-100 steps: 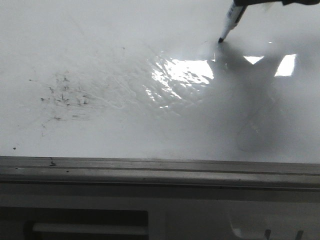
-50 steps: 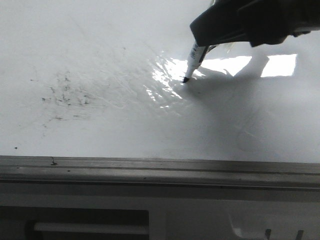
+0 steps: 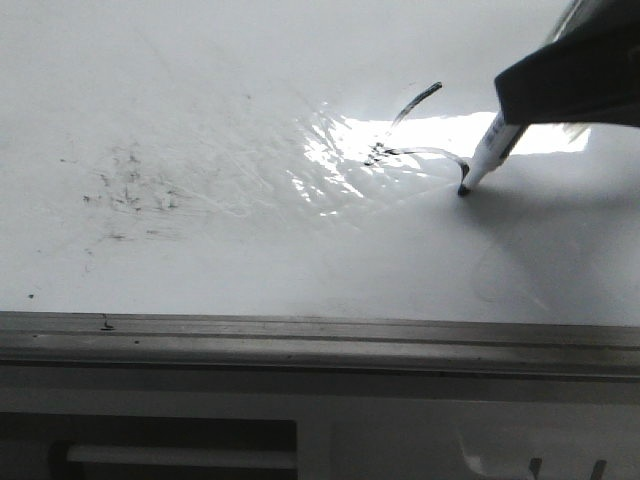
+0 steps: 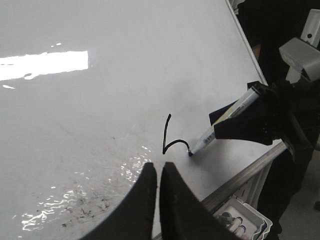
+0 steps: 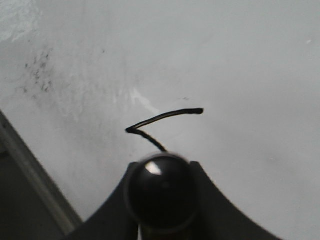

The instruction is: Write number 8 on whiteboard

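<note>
The right gripper (image 3: 520, 125) clamps a marker (image 3: 487, 152) whose tip touches the whiteboard (image 3: 200, 80); the empty left gripper (image 4: 158, 172) is nearly closed.

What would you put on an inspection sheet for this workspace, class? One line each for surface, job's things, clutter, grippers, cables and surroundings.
Surface: whiteboard, glossy with glare, grey frame along its near edge.
Job's things: number 8 only begun, two strokes meeting at a sharp corner, no closed loop; marker tilted, tip on the board at the line's end.
Clutter: black smudge specks on the board, left of the line in the front view.
Grippers: right gripper shut on the marker; left gripper shut, empty, above the board.
Cables: nothing seen.
Surroundings: a white tray of small items beyond the frame; contents unclear.
</note>
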`<state>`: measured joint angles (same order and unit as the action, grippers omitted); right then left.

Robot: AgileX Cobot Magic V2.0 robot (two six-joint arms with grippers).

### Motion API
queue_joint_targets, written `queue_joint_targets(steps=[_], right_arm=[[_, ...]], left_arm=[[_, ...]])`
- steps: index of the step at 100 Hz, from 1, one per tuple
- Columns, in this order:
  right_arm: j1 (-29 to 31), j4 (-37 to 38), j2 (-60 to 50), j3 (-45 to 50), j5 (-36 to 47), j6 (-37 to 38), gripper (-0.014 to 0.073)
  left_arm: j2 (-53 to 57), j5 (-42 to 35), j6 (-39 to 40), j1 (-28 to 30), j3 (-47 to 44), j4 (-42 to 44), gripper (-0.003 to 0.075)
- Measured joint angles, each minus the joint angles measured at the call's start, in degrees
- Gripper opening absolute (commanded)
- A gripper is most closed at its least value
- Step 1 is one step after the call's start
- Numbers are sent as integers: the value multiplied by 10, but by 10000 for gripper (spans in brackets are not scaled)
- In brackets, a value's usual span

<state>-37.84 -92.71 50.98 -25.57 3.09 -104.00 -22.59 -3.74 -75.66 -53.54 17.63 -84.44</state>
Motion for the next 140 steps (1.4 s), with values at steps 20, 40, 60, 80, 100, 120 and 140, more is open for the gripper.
queue_joint_targets(steps=[20, 40, 60, 80, 100, 120, 140], right_arm=[[0, -3, 48, -23, -27, 1, -64], [0, -3, 65, -77, 4, 5, -64], [0, -1, 65, -103, 44, 5, -64], [0, -1, 65, -106, 51, 4, -64], [0, 0, 67, -125, 60, 3, -64], [0, 0, 68, -130, 67, 2, -64], [2, 1, 39, -130, -36, 0, -64]], left_arm=[[0, 0, 0, 0, 0, 0, -20], [0, 0, 0, 0, 0, 0, -20], [0, 0, 0, 0, 0, 0, -20], [0, 0, 0, 0, 0, 0, -20], [0, 0, 0, 0, 0, 0, -20], [0, 8, 0, 0, 0, 0, -20], [0, 18, 0, 0, 0, 0, -11]])
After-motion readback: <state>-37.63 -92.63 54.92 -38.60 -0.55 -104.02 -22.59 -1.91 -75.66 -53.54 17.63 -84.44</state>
